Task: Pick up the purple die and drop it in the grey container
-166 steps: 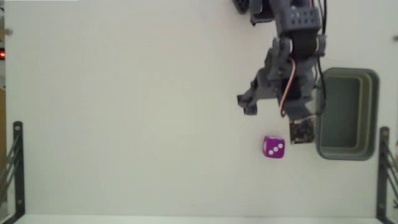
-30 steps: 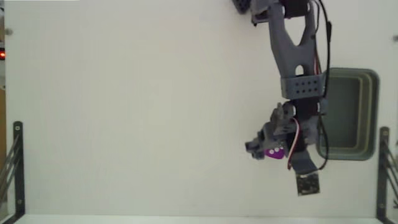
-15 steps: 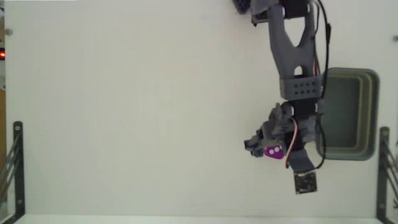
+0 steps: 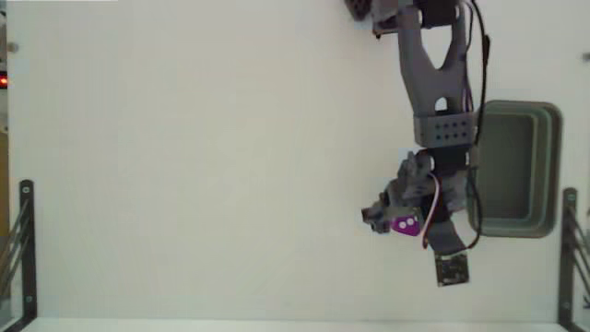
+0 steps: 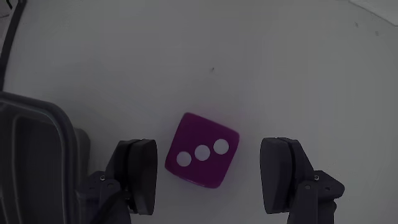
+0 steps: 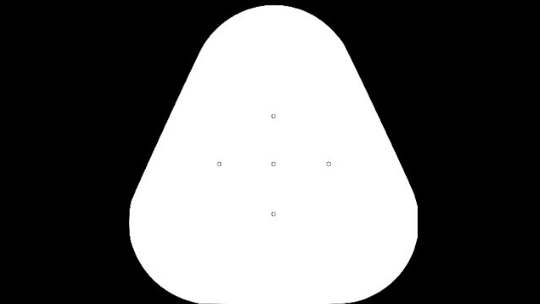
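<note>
My arm (image 4: 433,65) stretched down the fixed view from the top edge, wrist bent low, my gripper (image 5: 211,177) spread wide, both fingers (image 5: 140,174) clear of contact

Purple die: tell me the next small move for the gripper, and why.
Probably close the fingers. In the wrist view the die sits on the table between the open gripper, with a gap showing on both sides, wider on the right. It isn't held yet, so lifting toward the container now would leave it behind.

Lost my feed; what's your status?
Gripper open, straddling small purple die, three pips up, on white table. Fingers not touching. Grey rectangular container beside arm, nothing between.
</note>
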You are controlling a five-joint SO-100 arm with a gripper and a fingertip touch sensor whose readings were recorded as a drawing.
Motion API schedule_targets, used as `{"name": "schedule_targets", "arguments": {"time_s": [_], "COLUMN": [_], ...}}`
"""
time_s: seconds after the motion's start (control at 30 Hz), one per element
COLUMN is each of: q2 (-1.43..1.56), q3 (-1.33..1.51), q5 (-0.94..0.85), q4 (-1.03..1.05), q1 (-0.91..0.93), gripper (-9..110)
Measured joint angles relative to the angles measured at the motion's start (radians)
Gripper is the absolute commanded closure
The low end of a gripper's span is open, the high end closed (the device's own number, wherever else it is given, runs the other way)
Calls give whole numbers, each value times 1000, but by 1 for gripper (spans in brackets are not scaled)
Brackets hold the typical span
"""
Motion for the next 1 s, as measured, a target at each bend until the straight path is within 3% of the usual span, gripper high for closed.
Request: {"name": "schedule_targets", "arguments": {"time_s": [1.0], "q2": [0], "q3": [52], "q5": [0], "q4": [-57], "q1": [0], "gripper": [-9]}}
